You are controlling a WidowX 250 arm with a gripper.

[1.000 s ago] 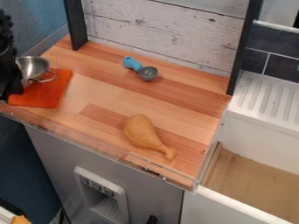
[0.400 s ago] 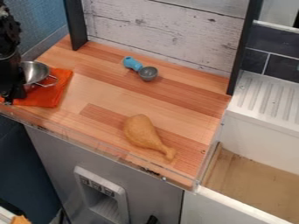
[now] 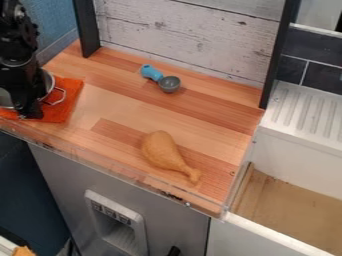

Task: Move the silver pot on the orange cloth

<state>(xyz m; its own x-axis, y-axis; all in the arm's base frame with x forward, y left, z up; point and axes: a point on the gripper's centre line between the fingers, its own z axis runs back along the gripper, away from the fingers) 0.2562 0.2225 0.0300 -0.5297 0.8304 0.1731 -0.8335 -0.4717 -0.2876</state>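
Observation:
At the counter's left edge, the black gripper (image 3: 25,107) hangs down in front of the silver pot (image 3: 49,83), covering its middle. The pot's right rim and wire handle show to the right of the gripper, and a piece of its wall shows to the left. Beneath them lies the orange cloth (image 3: 68,100), its right part in plain sight. The pot is over the cloth; how its base rests is hidden.
A blue and grey measuring scoop (image 3: 169,84) lies near the back wall. A toy drumstick (image 3: 163,150) lies toward the counter's front. At the right is a white sink (image 3: 294,145), and a dark post (image 3: 87,27) stands behind the cloth.
The gripper has shifted right and slightly down in view, over the pot. The pot has moved a little downward, and its handle now sits lower over the cloth.

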